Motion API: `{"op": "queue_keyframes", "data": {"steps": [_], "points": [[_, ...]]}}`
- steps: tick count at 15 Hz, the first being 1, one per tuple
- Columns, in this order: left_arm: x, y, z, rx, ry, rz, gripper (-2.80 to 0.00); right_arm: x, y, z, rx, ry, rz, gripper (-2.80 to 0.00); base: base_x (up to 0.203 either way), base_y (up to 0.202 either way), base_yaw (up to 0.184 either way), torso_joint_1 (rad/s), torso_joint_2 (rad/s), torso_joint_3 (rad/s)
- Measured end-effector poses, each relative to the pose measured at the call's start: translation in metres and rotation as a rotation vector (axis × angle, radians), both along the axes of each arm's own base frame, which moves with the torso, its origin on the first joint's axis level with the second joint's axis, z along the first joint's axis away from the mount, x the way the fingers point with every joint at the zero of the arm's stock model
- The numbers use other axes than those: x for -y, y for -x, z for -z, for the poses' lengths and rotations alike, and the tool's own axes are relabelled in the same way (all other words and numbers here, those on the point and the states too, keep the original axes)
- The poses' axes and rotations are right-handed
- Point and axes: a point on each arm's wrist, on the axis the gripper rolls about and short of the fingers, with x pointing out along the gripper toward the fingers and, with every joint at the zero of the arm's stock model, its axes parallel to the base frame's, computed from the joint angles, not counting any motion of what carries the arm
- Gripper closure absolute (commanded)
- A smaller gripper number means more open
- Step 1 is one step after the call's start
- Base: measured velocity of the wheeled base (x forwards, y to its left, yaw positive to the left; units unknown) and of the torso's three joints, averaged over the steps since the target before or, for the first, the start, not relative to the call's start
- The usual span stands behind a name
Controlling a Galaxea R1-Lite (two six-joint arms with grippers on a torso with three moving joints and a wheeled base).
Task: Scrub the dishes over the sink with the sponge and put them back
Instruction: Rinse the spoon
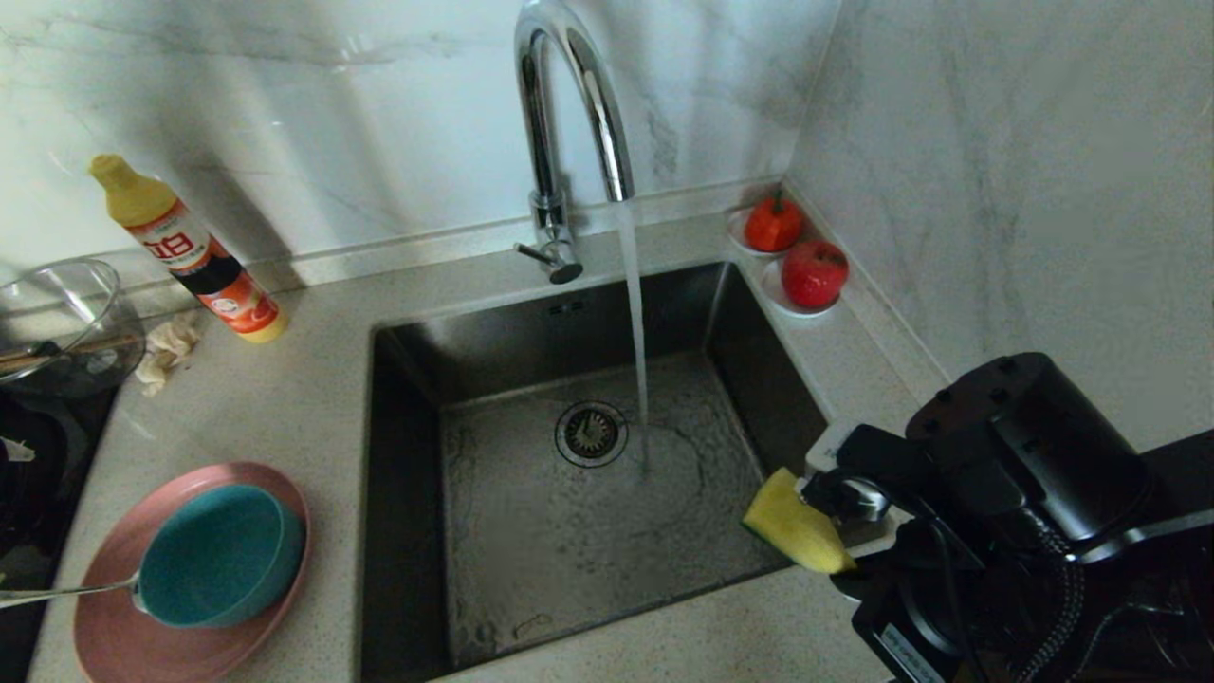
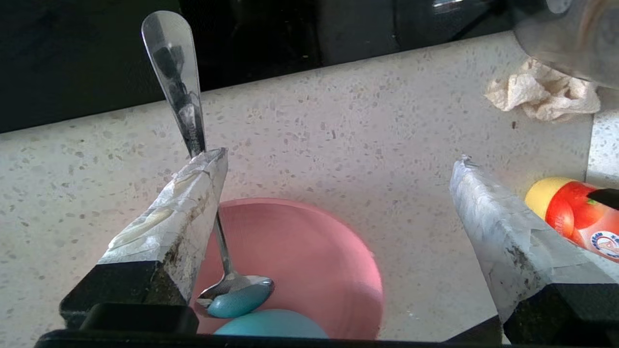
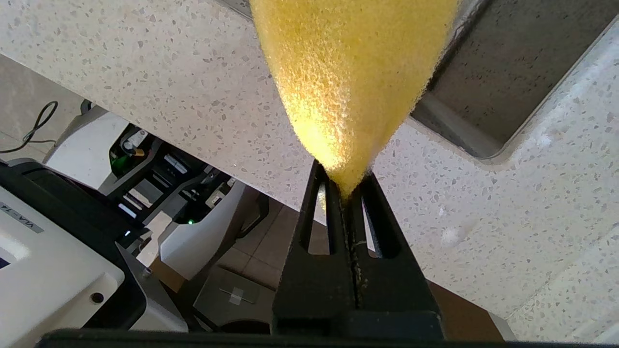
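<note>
Yellow foam sponge (image 3: 350,72) pinched tight by right gripper (image 3: 346,191) fingers, kept ready by sink (image 1: 588,531). Left gripper (image 2: 338,159) fingers spread wide, nothing held; thin silver spoon (image 2: 186,111) rested beside teal-blue bowl (image 1: 223,555).

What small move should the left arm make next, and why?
Probably lift the left tool clear and choose the next dish. Its jaws stand wide open, nothing between them; the spoon lies beside the teal bowl on the pink plate. The right tool pinches the sponge.
</note>
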Motion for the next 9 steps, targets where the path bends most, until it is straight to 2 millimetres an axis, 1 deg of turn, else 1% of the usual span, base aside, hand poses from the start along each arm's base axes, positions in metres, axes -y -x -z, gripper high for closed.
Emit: {"op": "queue_keyframes", "data": {"steps": [9], "points": [[0.0004, 0.0003, 0.0061, -0.009, 0.012, 0.005, -2.8, -0.0001, -0.0001, 0.0003, -0.001, 0.001, 0.0, 0.0, 0.0, 0.0, 0.0, 0.0, 0.0, 0.0]]}}
